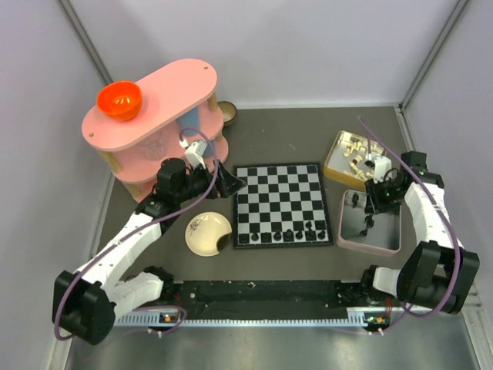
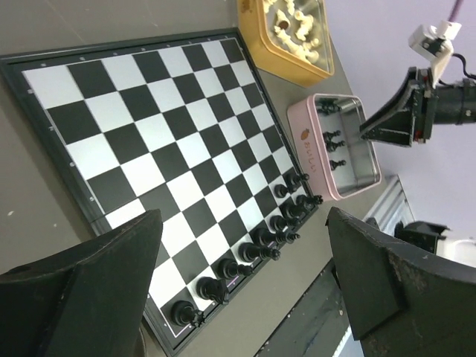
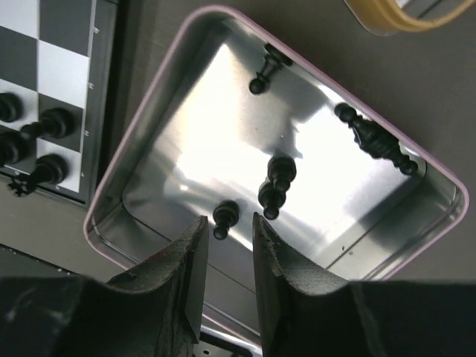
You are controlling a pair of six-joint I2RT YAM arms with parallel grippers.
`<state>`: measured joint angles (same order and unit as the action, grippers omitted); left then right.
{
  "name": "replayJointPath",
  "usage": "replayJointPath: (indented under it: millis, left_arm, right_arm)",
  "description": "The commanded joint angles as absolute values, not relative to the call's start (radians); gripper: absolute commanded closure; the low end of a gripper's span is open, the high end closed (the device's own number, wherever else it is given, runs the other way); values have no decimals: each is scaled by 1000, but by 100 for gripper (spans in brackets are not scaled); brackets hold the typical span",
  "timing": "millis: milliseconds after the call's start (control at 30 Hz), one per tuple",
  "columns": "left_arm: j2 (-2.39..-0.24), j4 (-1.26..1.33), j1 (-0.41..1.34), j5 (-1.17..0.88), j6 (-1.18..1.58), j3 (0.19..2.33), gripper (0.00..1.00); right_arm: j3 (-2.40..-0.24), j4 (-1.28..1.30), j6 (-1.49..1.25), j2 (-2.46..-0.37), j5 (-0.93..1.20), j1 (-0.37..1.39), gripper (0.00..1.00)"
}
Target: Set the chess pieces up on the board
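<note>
A grey table stands between pale walls. At its left is a pink shelf with an orange bowl on top, and nearer the arms a round cream plate lies just beside the board. The left gripper hovers at the board's far left corner with its fingers spread wide and nothing between them. The chess pieces already placed form a line along the board's near edge, apart from those fingers. To the right, a yellow tray holds cream chessmen, and nearer the arms a pink tin holds a handful of loose black chessmen. The right gripper hangs over the tin with its fingers drawn to a narrow, empty gap. One black pawn stands on the tin floor directly in line with that gap. The left wrist view shows the fingertips above the tin's rim.
</note>
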<state>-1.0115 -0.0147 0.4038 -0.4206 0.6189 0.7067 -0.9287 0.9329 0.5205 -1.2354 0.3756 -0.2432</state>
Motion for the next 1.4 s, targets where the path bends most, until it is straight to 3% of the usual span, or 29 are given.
replayJointPath:
  millis: [0,333,567,800,1033,1367]
  left_arm:
    - [-1069,71,414,-549,566,784,3]
    - [-1203,9,508,-572,466,897,5]
    - [-1429,-144,701,-538,359,1165,5]
    - [-1727,-127,911,-621,456,1409,20]
    - [-2124,-288,1071,-595,498,1903,41]
    - [-2408,-340,1178,-388,525,2212,50]
  right_arm:
    - [-905,901,509,-1236,281,-275,70]
    - [-864,870,505,-1270,253,-307,71]
    - [-1000,916,448,-1273,373,-364,70]
    - [-1207,968,324,-1305,386,-452,70]
    - [-1238,980,301,-1307,509,-540,70]
    - [-1180,959,318,-1302,587,-606,70]
